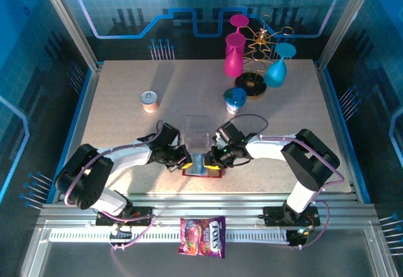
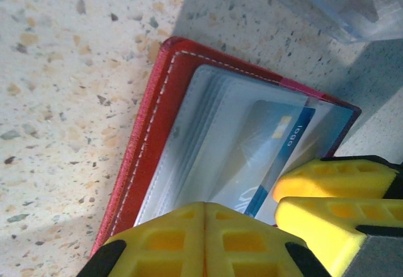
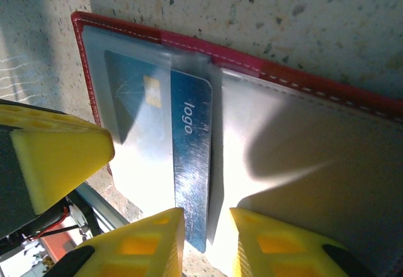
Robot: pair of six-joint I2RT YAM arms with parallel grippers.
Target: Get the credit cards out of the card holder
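At near edge of table (image 1: 126, 82): left gripper (image 2: 204, 230) clenched, pinning card holder (image 2: 148, 138); right gripper (image 3: 206, 219) parted astride blue card (image 3: 189, 132), shallow pinch risking slip

top: high, looking down (far) | wrists: close, opposite sides | shared: card holder (image 1: 201, 171)
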